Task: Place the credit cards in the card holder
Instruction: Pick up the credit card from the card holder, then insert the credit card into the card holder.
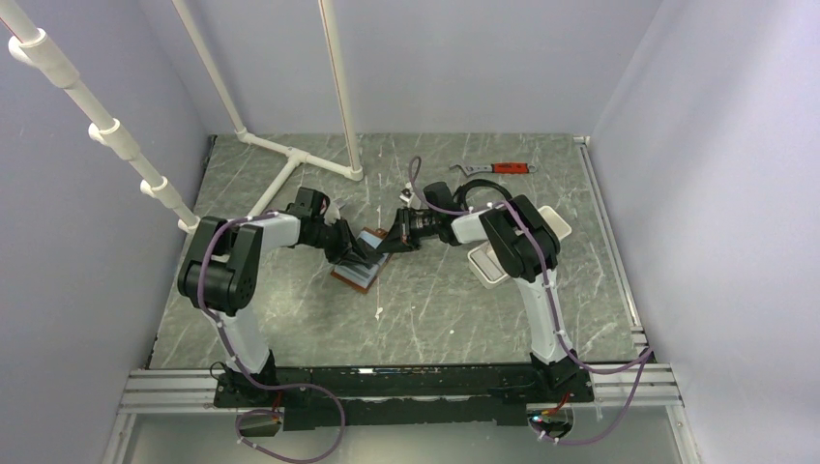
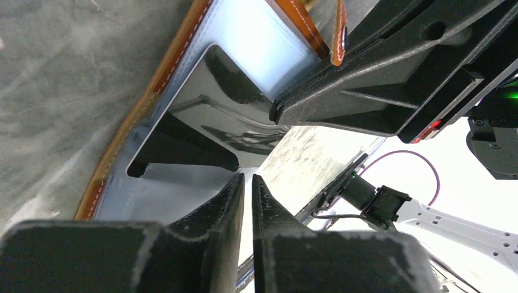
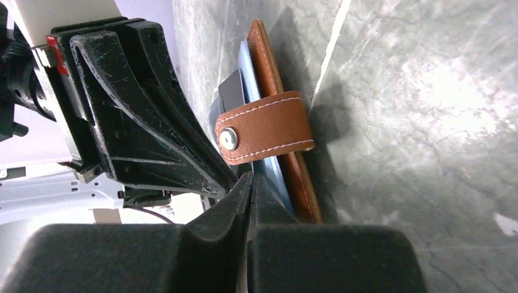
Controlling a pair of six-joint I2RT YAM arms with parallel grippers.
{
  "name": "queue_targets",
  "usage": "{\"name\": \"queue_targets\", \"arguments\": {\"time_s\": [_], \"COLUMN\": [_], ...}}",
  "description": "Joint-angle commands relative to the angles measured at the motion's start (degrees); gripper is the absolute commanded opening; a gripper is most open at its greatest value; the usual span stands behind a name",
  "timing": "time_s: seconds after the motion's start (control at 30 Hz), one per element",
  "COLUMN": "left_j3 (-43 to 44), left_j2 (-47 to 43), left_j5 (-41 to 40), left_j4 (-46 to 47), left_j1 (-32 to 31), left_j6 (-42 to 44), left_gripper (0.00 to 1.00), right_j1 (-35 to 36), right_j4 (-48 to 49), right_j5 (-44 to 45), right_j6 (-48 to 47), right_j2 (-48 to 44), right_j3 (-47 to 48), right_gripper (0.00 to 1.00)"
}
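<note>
Brown leather card holder (image 1: 356, 263) is lying open midway between the table's (image 1: 435, 319) side edges, one dark credit card (image 2: 201, 116) seemingly going into its pocket. Beside it the right gripper (image 3: 249, 183) is pressing, fingers clenched. The left gripper (image 2: 247, 183) is showing a slit, so I cannot tell its grasp. Further cards are likely waiting.

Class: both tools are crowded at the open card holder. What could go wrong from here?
1. The left tool and right tool nearly touch over the card holder; they may collide.
2. The loose closing tab sits right by the dark card and might snag it.
3. The card looks glossy and partly exposed; it could slide out.
</note>
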Motion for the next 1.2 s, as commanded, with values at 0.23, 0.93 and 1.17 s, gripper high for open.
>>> {"name": "queue_targets", "arguments": {"time_s": [0.23, 0.93, 1.17], "left_j3": [-4.38, -7.84, -5.53], "left_j2": [-14.32, -8.98, -6.26], "left_j5": [-5.37, -9.74, -11.83], "left_j4": [-6.81, -8.72, -9.49], "left_j1": [2.73, 6.77, 7.08], "left_j6": [-1.33, -2.87, -1.76], "left_gripper": [0.45, 0.26, 0.26], "right_j1": [-0.01, -0.24, 1.54], "right_j4": [2.13, -16.39, -18.47], "right_j5": [-2.23, -2.94, -3.0], "right_j6": [-2.39, -17.07, -18.97], "right_j2": [-1.81, -2.2, -1.6], "right_j3": [-1.04, 5.76, 8.22], "right_gripper": [0.0, 0.0, 0.0]}}
